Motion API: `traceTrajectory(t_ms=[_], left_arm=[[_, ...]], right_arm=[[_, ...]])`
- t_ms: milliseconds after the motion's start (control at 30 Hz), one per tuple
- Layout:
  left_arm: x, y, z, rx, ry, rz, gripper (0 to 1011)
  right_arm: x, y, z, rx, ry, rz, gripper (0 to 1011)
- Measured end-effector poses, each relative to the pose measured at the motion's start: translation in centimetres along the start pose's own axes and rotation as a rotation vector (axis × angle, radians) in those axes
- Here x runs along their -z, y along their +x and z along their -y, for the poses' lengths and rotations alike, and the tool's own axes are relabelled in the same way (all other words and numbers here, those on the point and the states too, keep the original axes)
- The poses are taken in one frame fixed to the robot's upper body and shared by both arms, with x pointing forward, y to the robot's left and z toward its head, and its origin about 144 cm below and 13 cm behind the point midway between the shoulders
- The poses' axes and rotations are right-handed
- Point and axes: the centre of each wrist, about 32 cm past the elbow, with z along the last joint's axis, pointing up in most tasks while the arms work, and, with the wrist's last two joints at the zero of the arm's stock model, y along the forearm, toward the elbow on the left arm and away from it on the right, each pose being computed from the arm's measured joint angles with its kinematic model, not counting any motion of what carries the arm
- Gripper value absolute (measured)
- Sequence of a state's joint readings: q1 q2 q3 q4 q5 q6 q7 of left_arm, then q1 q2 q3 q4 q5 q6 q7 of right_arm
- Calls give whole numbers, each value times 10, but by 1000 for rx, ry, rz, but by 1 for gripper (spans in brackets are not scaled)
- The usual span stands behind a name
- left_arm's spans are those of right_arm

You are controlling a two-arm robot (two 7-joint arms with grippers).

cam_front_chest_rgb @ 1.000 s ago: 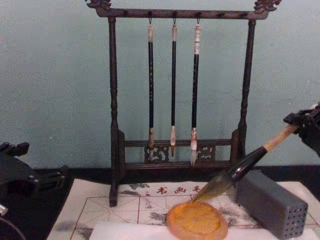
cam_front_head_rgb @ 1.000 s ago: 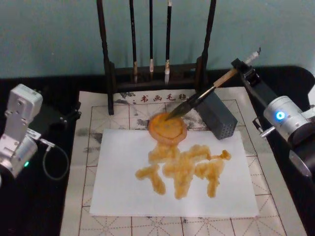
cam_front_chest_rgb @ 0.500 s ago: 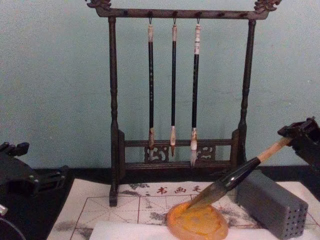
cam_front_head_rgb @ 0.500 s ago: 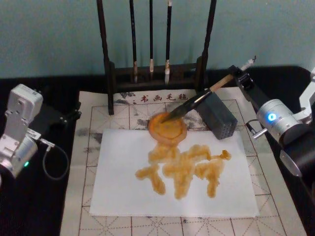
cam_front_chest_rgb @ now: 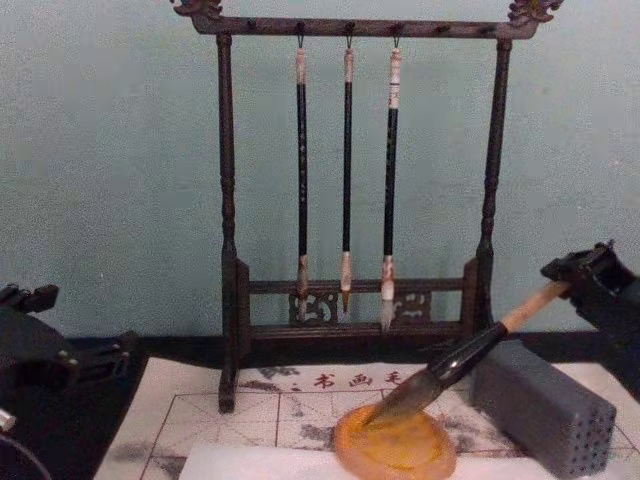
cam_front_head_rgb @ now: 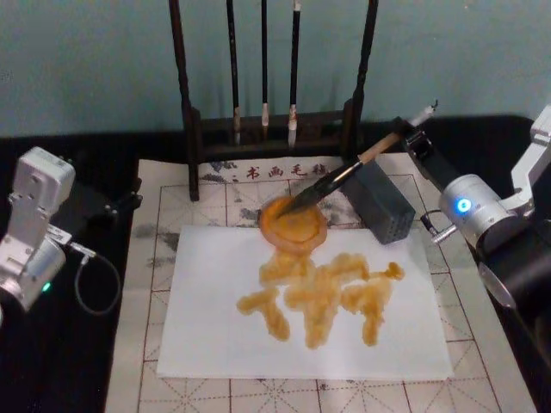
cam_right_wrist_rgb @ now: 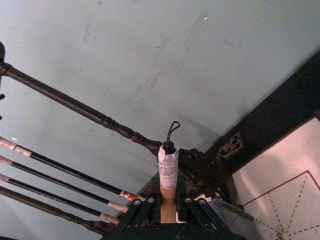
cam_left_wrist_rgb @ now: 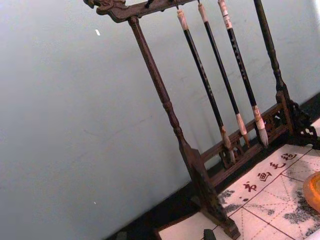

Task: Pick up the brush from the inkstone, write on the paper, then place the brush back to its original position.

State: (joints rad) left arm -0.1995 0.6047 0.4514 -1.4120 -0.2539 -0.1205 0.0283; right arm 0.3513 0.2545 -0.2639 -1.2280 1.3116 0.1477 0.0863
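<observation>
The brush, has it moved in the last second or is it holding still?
Yes. Held by the right gripper, the brush has come down and leftward against the grey block; its bristles now reach farther across the inkstone.

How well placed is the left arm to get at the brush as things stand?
Probably not well. The left gripper sits parked at the table's left edge, while the brush lies across the felt mat, bristles in the inkstone, its handle gripped by the right gripper.
</observation>
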Motion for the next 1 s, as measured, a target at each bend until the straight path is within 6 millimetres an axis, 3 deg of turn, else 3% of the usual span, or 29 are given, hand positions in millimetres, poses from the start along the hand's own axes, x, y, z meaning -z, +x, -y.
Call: traceTrajectory(t_ms=[1000], left_arm=[[0, 0, 0, 0, 0, 0, 1001]], right_arm=[[9, 2, -11, 38, -13, 7, 197]])
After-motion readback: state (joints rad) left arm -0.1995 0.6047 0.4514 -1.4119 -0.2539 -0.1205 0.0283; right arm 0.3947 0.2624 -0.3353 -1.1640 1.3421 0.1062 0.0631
